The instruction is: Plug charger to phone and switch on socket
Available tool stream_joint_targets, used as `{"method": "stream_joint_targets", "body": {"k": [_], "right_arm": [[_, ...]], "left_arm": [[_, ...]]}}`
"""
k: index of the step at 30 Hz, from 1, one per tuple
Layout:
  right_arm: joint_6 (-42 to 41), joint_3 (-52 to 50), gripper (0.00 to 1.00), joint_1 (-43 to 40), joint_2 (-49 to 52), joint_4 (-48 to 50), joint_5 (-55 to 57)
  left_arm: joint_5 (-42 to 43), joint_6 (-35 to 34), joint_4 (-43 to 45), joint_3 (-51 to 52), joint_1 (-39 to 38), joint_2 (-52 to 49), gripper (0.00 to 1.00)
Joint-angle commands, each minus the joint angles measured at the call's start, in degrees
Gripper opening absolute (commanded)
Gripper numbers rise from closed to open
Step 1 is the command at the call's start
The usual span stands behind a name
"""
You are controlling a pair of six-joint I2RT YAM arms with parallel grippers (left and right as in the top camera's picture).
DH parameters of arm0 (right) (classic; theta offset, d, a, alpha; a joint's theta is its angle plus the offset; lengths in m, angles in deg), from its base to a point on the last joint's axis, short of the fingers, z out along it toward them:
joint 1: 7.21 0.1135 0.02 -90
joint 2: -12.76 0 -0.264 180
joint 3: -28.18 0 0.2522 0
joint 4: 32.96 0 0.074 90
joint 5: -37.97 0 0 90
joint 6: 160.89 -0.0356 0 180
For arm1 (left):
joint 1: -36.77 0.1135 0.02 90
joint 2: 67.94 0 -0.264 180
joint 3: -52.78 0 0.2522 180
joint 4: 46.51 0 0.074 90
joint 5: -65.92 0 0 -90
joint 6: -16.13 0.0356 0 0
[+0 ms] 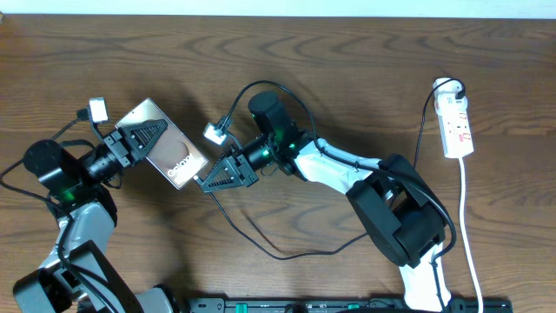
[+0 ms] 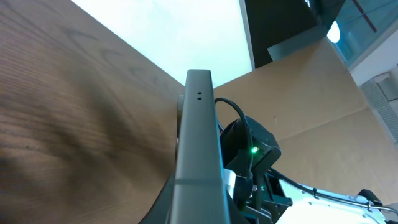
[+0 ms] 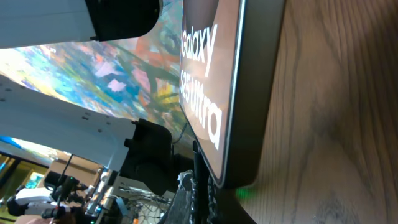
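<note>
Left end effector (image 1: 130,143) clamps the phone (image 1: 169,148), held flat, screen up, at left-centre; right end effector (image 1: 213,178) pinches the charger (image 1: 282,256) near its tip, just beside the phone's lower end; square the plug to the port, then push straight; socket (image 1: 456,122) lies far right; surface (image 1: 347,69) is dark-grained wood; the room beyond is bright.

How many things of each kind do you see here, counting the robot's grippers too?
Glossy brownish-grey flat smartphone: 1
Long thin black charger cable: 1
White elongated power strip: 1
Black two-finger grippers, left gripper and right gripper: 2
Total: 5
</note>
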Motion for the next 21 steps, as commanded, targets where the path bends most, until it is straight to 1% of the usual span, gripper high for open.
{"method": "stream_joint_targets", "body": {"k": [1, 7, 21], "right_arm": [[-0.98, 0.42, 0.01, -1.64, 0.13, 0.76, 2.62], [-2.21, 0.42, 0.01, -1.64, 0.13, 0.76, 3.65], [-2.19, 0.42, 0.01, -1.70, 0.13, 0.76, 3.65]], "left_arm": [[3.69, 0.74, 0.24, 0.79, -0.26, 0.02, 0.07], [3.69, 1.05, 0.26, 0.79, -0.26, 0.02, 0.08], [3.69, 1.16, 0.24, 0.79, -0.26, 0.02, 0.07]]}}
